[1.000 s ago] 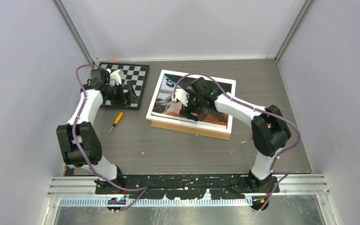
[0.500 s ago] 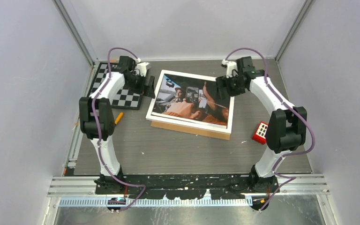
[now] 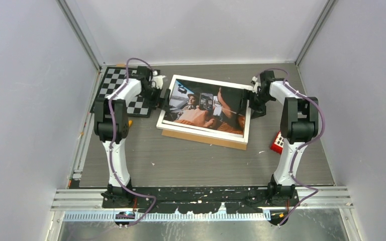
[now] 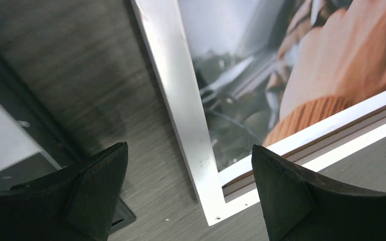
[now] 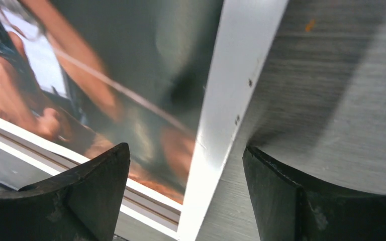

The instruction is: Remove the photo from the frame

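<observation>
The frame (image 3: 249, 113) lies face up in the middle of the table, white border showing, with the photo (image 3: 203, 105) of people in a car inside it. My left gripper (image 3: 164, 98) is open and low over the frame's left edge. In the left wrist view the gripper (image 4: 188, 147) straddles the white border (image 4: 176, 85) near a corner, beside the photo (image 4: 301, 65). My right gripper (image 3: 250, 103) is open at the frame's right edge. In the right wrist view the gripper (image 5: 186, 147) straddles the border (image 5: 241, 60), with the photo (image 5: 120, 75) to its left. Neither holds anything.
The frame's near side is brown. A black-and-white checkerboard (image 3: 130, 95) lies at the back left, partly under my left arm. A small red block (image 3: 280, 142) lies near the right arm. Grey walls close in the table on three sides.
My left gripper moved from the checkerboard to the frame's left edge. My right gripper moved off the photo, out to the back right, then down to the frame's right edge.
</observation>
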You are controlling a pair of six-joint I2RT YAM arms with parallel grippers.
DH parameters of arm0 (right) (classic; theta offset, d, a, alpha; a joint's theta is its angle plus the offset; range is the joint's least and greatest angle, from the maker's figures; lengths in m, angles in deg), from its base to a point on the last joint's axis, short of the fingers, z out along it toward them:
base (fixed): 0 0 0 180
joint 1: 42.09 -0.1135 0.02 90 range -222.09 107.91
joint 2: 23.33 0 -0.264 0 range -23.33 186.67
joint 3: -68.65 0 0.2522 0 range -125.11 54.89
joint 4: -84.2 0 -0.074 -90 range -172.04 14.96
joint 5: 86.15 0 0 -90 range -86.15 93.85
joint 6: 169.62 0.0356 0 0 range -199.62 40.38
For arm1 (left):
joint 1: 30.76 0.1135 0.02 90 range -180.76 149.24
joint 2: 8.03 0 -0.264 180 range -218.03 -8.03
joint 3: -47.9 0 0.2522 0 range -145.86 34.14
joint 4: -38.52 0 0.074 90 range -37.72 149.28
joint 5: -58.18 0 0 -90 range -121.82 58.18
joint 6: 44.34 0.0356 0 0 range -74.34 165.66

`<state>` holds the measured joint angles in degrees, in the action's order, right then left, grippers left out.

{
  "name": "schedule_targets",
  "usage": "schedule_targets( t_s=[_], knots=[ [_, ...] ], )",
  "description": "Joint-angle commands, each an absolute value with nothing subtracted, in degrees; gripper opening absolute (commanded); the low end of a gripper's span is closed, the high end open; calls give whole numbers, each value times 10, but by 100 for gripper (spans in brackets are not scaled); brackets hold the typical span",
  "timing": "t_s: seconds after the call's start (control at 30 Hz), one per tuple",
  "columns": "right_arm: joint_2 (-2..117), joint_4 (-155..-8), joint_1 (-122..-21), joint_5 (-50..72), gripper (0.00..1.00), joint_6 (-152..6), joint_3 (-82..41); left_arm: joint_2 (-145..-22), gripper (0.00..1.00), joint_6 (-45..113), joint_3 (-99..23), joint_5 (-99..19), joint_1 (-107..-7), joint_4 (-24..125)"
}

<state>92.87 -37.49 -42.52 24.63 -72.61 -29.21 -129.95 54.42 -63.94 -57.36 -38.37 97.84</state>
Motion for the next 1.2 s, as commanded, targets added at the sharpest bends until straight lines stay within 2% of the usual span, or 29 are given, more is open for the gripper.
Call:
schedule_targets(
  t_s=[0.0, 0.27, 0.53, 0.67, 0.8, 0.9, 1.07, 1.17],
  knots=[
    [975, -379, -429, 289, 84, -701, -348, -1274, 94, 529, -583, -584, -400, 966],
    [1079, -368, -429, 368, 73, -695, -458, -1229, 91, 525, -482, -601, -418, 942],
    [1111, -359, -434, 383, 72, -707, -506, -1204, 90, 525, -467, -606, -423, 951],
    [1071, -346, -429, 377, 75, -710, -485, -1193, 93, 531, -501, -571, -423, 987],
    [1011, -336, -400, 375, 84, -702, -462, -1163, 99, 538, -531, -538, -418, 1026],
    [963, -329, -388, 373, 89, -718, -458, -1137, 100, 551, -557, -517, -411, 1046],
    [913, -302, -381, 364, 99, -754, -510, -1141, 100, 590, -679, -504, -394, 1135],
    [891, -300, -380, 354, 100, -771, -550, -1152, 100, 595, -775, -513, -373, 1175]
  ],
)
